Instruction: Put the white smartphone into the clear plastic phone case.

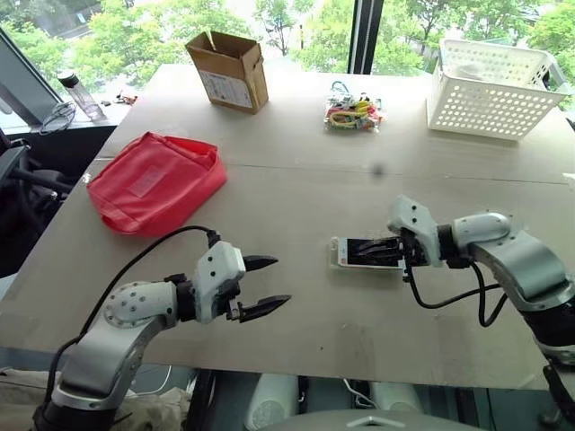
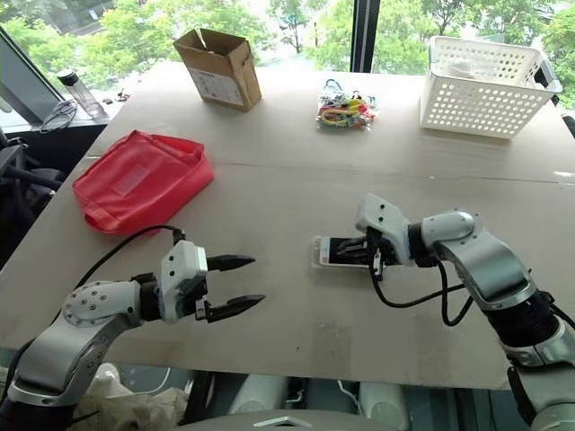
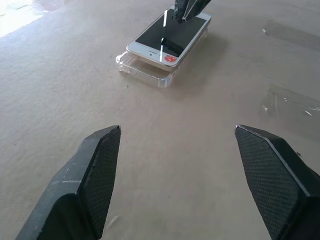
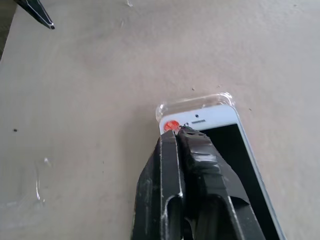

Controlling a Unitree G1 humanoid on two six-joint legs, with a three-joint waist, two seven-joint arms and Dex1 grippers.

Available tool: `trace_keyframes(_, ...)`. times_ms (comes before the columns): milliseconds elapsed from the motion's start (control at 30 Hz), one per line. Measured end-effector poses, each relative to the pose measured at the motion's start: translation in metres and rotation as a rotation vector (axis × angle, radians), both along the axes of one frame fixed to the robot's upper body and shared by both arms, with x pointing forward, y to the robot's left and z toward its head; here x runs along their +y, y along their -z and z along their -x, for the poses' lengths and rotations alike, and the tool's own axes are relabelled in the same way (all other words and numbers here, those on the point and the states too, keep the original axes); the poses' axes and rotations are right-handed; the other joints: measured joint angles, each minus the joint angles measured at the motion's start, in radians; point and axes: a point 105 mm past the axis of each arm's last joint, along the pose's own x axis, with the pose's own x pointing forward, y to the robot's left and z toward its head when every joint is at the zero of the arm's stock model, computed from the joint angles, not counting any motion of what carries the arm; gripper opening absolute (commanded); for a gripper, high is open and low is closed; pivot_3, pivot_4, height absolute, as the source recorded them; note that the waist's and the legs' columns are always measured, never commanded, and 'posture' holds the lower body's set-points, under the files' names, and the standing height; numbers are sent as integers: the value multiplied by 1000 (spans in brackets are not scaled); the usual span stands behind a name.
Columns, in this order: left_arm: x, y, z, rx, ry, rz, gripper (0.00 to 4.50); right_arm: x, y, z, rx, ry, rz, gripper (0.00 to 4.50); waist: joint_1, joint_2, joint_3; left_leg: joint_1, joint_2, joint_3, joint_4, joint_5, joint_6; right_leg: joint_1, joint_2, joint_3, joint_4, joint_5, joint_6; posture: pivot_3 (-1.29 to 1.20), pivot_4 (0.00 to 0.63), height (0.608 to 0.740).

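Observation:
The white smartphone [image 1: 346, 254] lies screen up on the table, resting on top of the clear plastic phone case [image 3: 142, 70]. The case's rim [image 4: 195, 102] sticks out past the phone's end with the red round sticker. My right gripper [image 1: 388, 250] is shut, with nothing between its fingers, and its tips are over the phone's black screen [image 3: 170, 35]; I cannot tell whether they touch it. My left gripper [image 1: 265, 285] hovers open and empty above the table, well to the left of the phone and pointing toward it.
A red pouch [image 1: 153, 180] lies at the left. A cardboard box [image 1: 229, 70], a bundle of coloured bits [image 1: 352, 112] and a white perforated basket [image 1: 494, 85] stand along the far side. A bottle [image 1: 81, 94] is beyond the far left corner.

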Motion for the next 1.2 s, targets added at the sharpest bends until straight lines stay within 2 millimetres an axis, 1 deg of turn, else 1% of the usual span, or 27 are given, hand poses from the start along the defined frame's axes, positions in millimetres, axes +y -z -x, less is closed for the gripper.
trace_keyframes(33, -1, -1, -1, -5, 3, 0, 3686, 1, 14, -2, 6, 0, 43, 30, 0, 0, 0, 0, 0, 0, 0, 0, 0, 0, 0, 0, 0, 0, 0, 0, 150, 733)
trace_keyframes(100, -1, -1, -1, -4, 3, 0, 3686, 2, 19, -6, -28, -19, 75, 30, 1, 1, -1, 1, -1, 1, 0, 0, 0, 0, 0, 1, 0, 0, 0, 0, 150, 733)
trace_keyframes(133, -1, -1, -1, 0, 7, 0, 3686, 3, 23, -8, -47, -34, 94, 30, 1, -1, -4, 2, -1, 0, 0, 0, 0, 1, 0, 1, 0, 0, 0, 0, 150, 733)
trace_keyframes(200, -2, -1, -2, 10, 8, 2, 3686, 4, 28, -18, -96, -33, 119, 30, 0, -4, -10, 5, 0, 0, 0, 0, 0, 4, 0, 0, 0, 0, 0, 0, 150, 733)
trace_keyframes(267, -2, -1, -4, 11, 5, 6, 3686, 2, 30, -24, -118, -19, 135, 30, 3, -5, -14, 9, -1, 0, 0, 0, 0, 7, 0, 0, 0, 0, 0, 0, 150, 733)
trace_keyframes(333, -1, 0, -5, 17, 3, 12, 3686, 0, 32, -25, -101, -6, 135, 30, 6, -6, -16, 18, -1, 0, -2, -1, 0, 16, -1, 0, -2, 0, 0, 0, 150, 733)
trace_keyframes(467, -7, 3, -8, 32, 18, 29, 3686, -5, 34, -19, -15, 26, 88, 30, 6, -7, -19, 18, -1, 0, -4, -2, 0, 16, -3, 0, -3, 0, -1, 0, 150, 733)
trace_keyframes(633, -11, 7, -14, 40, 32, 39, 3686, -8, 35, -16, -72, -16, 98, 30, 5, -6, -21, 19, -1, 0, -8, -1, 0, 15, -3, 0, -5, 0, -1, 0, 150, 733)
trace_keyframes(767, -12, 6, -18, 38, 34, 45, 3686, -3, 39, -17, -151, -71, 144, 30, 1, -5, -30, 20, -1, 0, -11, -1, 0, 16, -3, 0, -8, 0, -1, 0, 150, 733)
trace_keyframes(867, -14, 5, -19, 34, 45, 45, 3686, 4, 44, -26, -194, -76, 176, 30, -3, -3, -41, 21, -1, 0, -12, -1, 0, 17, -3, 0, -8, -1, -2, 0, 150, 733)
trace_keyframes(900, -14, 4, -19, 32, 47, 45, 3686, 5, 45, -30, -210, -80, 196, 30, -4, -3, -44, 22, -1, 0, -12, -1, 0, 18, -3, 0, -8, -3, -5, 0, 150, 733)
trace_keyframes(967, -14, 4, -19, 31, 47, 44, 3686, 5, 48, -34, -235, -93, 226, 30, -4, -6, -54, 24, -1, 0, -12, -2, 1, 19, -3, 0, -8, -3, -5, 0, 150, 733)
trace_keyframes(1000, -14, 4, -19, 35, 45, 43, 3686, 6, 50, -36, -238, -95, 226, 30, -4, -7, -55, 27, -1, 0, -12, -4, 4, 23, -3, 0, -9, -3, -5, 0, 150, 733)
trace_keyframes(1033, -14, 5, -19, 39, 43, 42, 3686, 7, 51, -37, -241, -97, 227, 30, -4, -6, -55, 32, -1, 1, -13, -7, 1, 27, -4, 0, -11, -3, -6, 0, 150, 733)
trace_keyframes(1067, -14, 5, -19, 40, 41, 42, 3686, 8, 53, -38, -240, -96, 222, 30, -6, -6, -55, 38, -1, 1, -16, -7, 0, 33, -5, 0, -14, -3, -6, 0, 150, 733)
trace_keyframes(1100, -14, 5, -18, 39, 36, 41, 3686, 9, 53, -39, -240, -92, 211, 30, -9, -5, -56, 39, -1, 1, -16, -7, 0, 33, -5, 0, -15, -3, -6, 0, 150, 733)
trace_keyframes(1200, -15, 4, -15, 41, 28, 40, 3686, 11, 53, -40, -197, -32, 109, 30, -13, -3, -53, 38, -1, 1, -16, -7, 0, 32, -5, 0, -15, -3, -6, 0, 150, 733)
